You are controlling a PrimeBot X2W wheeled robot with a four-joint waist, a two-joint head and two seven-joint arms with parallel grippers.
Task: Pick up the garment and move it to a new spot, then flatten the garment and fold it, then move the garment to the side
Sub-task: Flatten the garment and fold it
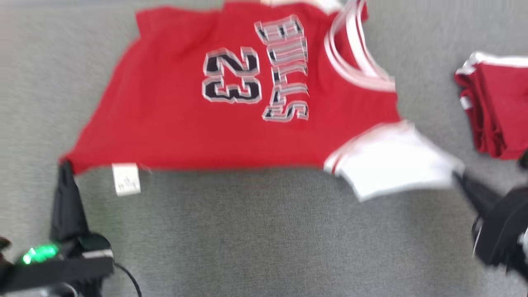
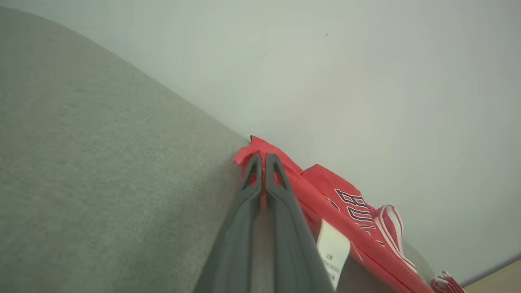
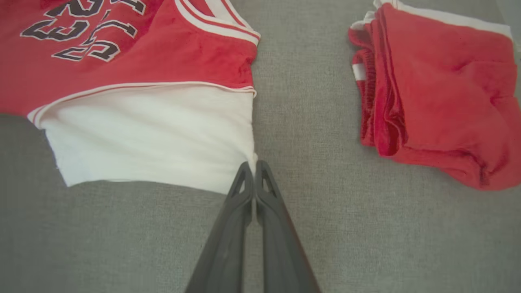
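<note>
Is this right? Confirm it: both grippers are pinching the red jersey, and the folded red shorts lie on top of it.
Not quite. Both grippers, left and right, do pinch the red jersey, but the folded red shorts lie apart from it on the grey surface, per the right wrist view.

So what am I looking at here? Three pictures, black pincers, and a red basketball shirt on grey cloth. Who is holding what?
It is a two-armed robot, and each arm ends in a pincer with two long dark fingers. The wide picture comes from a camera on its head, looking down. The other two come from cameras on its wrists, looking along the fingers. On the grey surface lies a red jersey with a white sleeve. The left gripper is shut on a red corner of the jersey, the right gripper on the sleeve's edge. Folded red shorts lie apart, on the robot's right.
</note>
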